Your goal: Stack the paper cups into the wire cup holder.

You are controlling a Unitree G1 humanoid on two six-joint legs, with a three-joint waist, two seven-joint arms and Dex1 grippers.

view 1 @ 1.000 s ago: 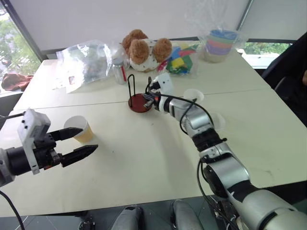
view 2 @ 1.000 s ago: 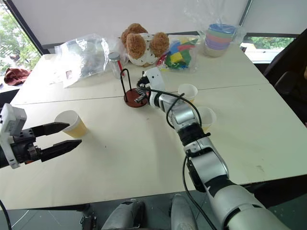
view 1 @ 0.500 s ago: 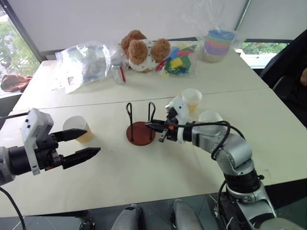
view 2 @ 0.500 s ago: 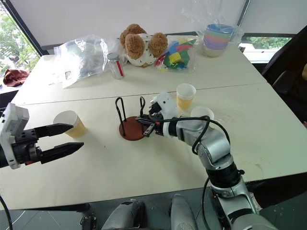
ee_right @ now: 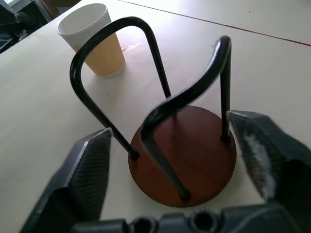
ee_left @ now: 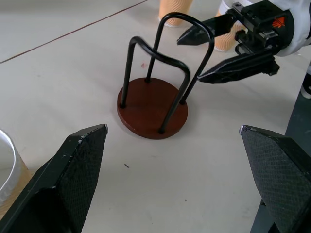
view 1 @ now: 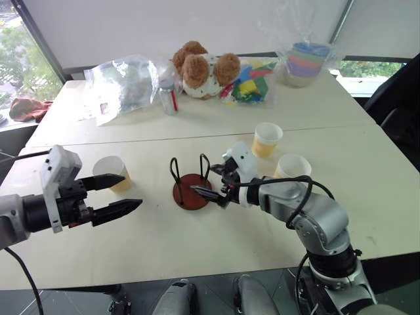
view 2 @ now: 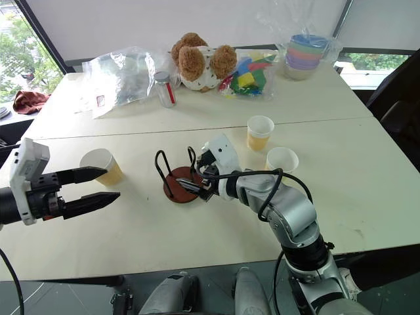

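One pale table of two tops pushed together carries everything. At its far edge lie one clear plastic bag (view 1: 121, 82), one teddy bear (view 1: 200, 69) and one wrapped stack of pastel cups (view 1: 306, 62). Two grippers are over it: the left gripper (view 1: 125, 193), fingers wide apart, beside one paper cup (view 1: 111, 172); the right gripper (view 1: 209, 182), fingers apart and empty, at the wire cup holder (view 1: 190, 186), which stands mid-tabletop holding no cup. Three paper cups in all: the other two (view 1: 267, 138) (view 1: 292, 166) stand beyond the right arm.

Cup holder (ee_left: 152, 107): glossy black wire loops, smooth matt red-brown base. Paper cups (view 1: 266, 139): matt. Table (view 1: 197, 249): smooth, matt cream.
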